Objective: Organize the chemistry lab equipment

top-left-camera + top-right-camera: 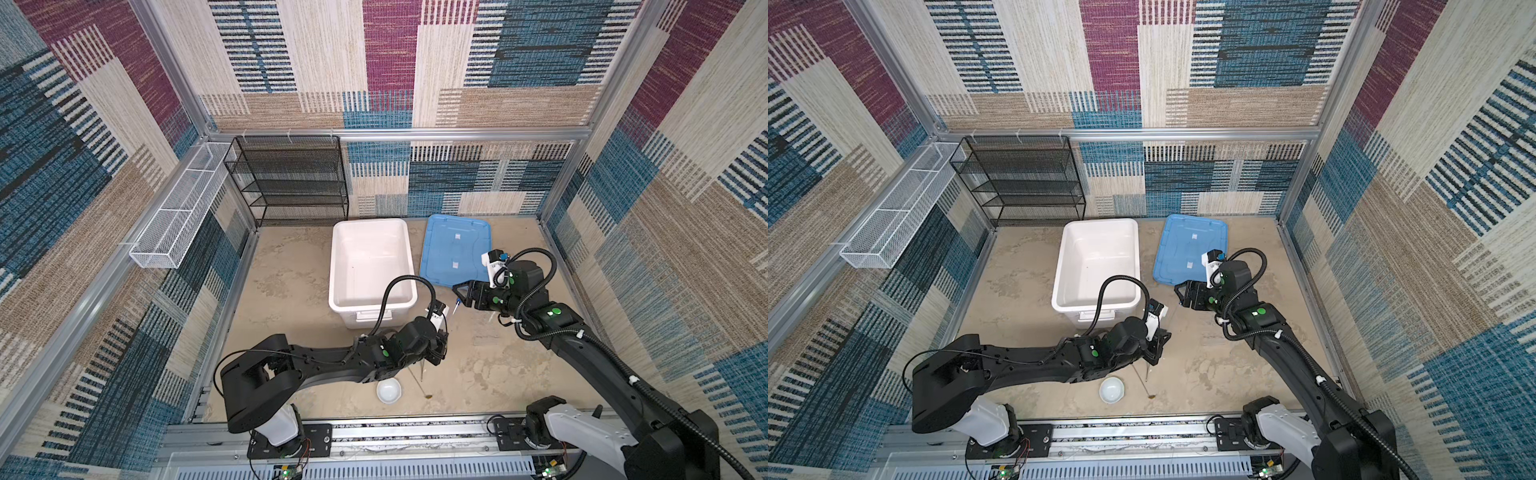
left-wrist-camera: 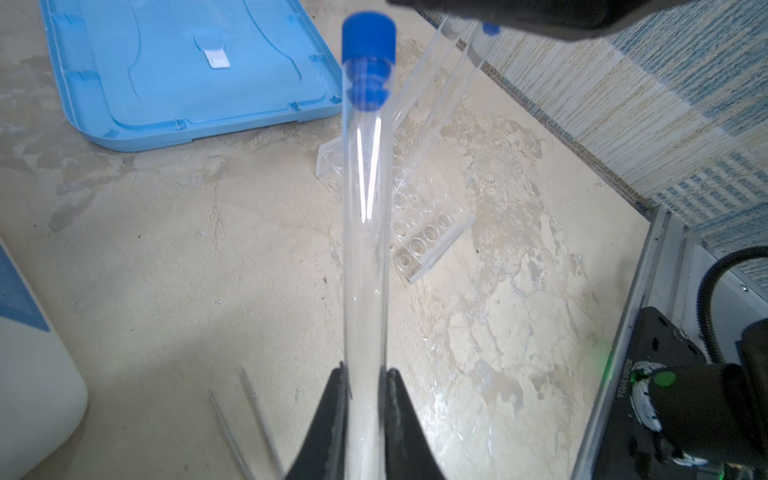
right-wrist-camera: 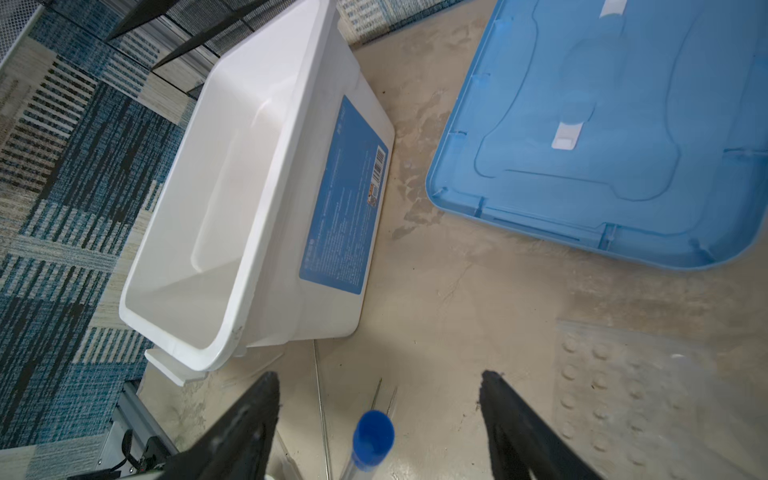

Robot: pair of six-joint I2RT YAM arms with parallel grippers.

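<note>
Sandy tabletop [image 1: 286,299], patterned walls [image 1: 390,62]. In both top views the white tub [image 1: 347,257] sits mid-table, the lid [image 1: 455,249] just beside it. By the tub's near corner the left gripper [image 1: 443,337] clamps a capped tube [image 1: 456,303], tilted up toward the right gripper [image 1: 459,296]; a dish [image 1: 389,391] lies well in front of the tub. Left wrist: fingers [image 2: 328,428] pinch the tube's base; beyond, the rack [image 2: 432,237] holds two more tubes [image 2: 477,50]. Right wrist: jaws spread wide either side of the blue cap [image 3: 372,434], untouching; tweezers [image 3: 376,395] and spoon [image 3: 320,395] lie beside the tub.

Robot test cell: aluminium-profile frame [image 1: 415,134], carpet-tile walls [image 1: 540,62], arm mounting rail [image 1: 415,434] at 6 o'clock, black mesh shelf [image 1: 291,178] at 11 o'clock.
</note>
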